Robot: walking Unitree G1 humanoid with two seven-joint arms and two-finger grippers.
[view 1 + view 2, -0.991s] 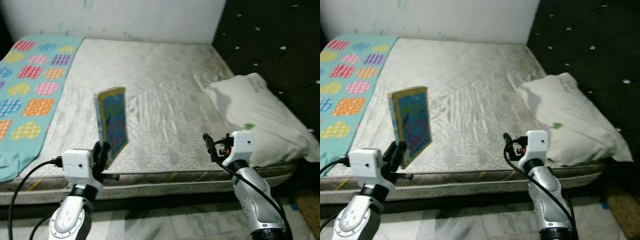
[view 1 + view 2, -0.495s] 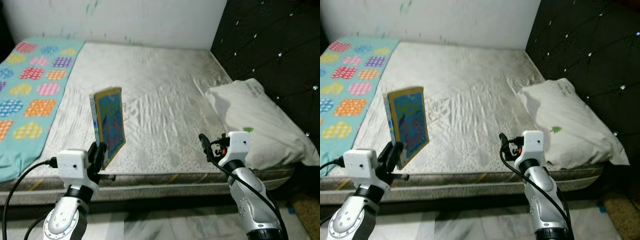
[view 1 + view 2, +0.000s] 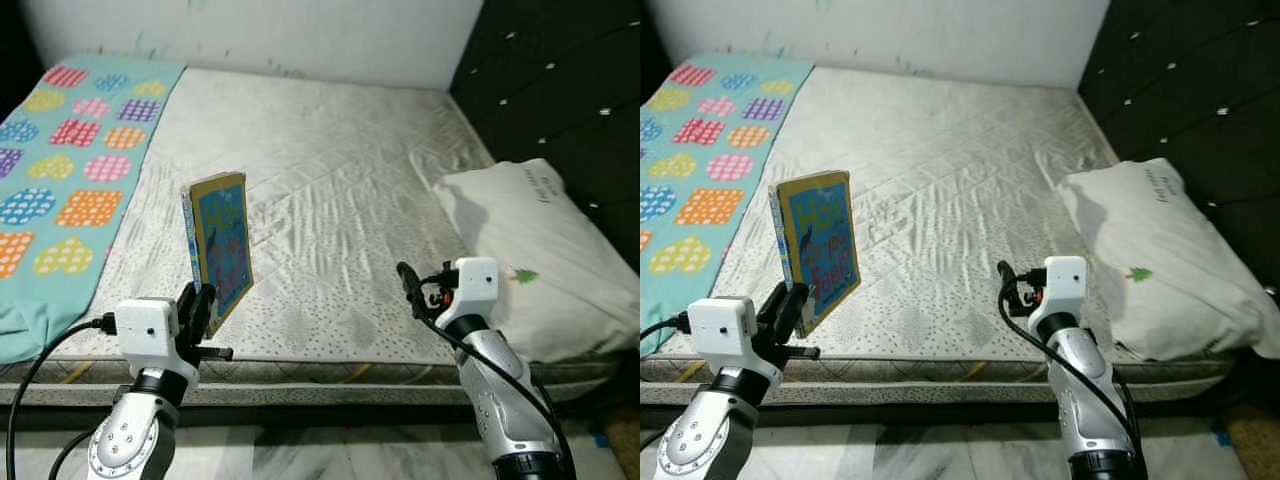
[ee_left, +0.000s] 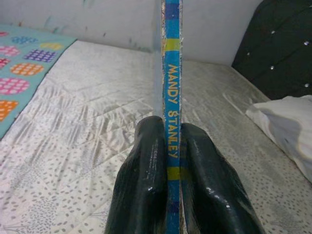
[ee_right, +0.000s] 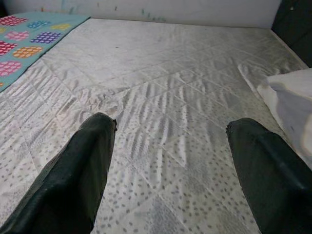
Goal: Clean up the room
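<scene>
My left gripper (image 3: 198,308) is shut on the lower part of the spine of a thin children's book (image 3: 220,248), held upright over the near edge of the bed. The book has a yellow border and a blue cover; its blue spine (image 4: 172,117) reads "MANDY STANLEY" between the two black fingers (image 4: 144,183). My right gripper (image 3: 408,285) stands open over the near edge of the mattress, with nothing between its fingers (image 5: 80,173). It is well to the right of the book.
The bare white mattress (image 3: 330,180) fills the middle. A turquoise blanket (image 3: 70,170) with coloured hearts lies along its left side. A white pillow (image 3: 540,255) rests at the right by the dark tufted headboard (image 3: 560,90). Marble floor (image 3: 320,460) shows below the bed edge.
The camera has shifted, so the bed sits a little differently in view. The book stays upright in my left gripper. The right gripper stays open in about the same place.
</scene>
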